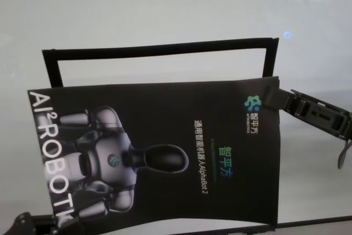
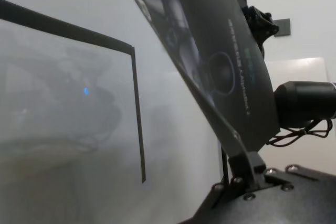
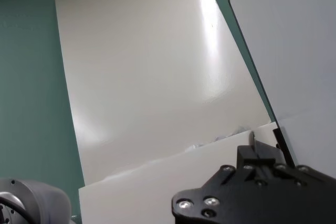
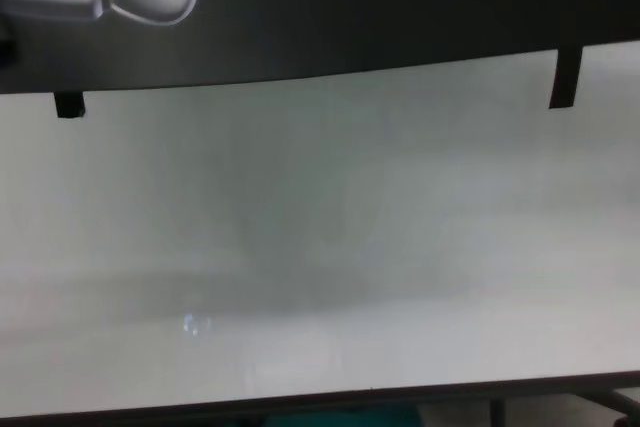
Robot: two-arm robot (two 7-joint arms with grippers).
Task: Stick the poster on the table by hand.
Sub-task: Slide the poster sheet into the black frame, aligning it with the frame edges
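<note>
Not much of a room to see, mostly one big glossy white bench (image 1: 165, 9) with a thin dark edge (image 4: 300, 399) along its near side. A small blue light glint (image 1: 287, 34) sits on the bench top toward the far right. The floor (image 3: 26, 77) around the bench is teal-green. Beyond the bench there's a pale wall (image 2: 310, 3) with a small grey plate (image 2: 283, 26) on it and a beige panel (image 2: 299, 74) lower down.

Head camera overhead, chest low, both sharing poster (image 1: 165, 152)
</note>
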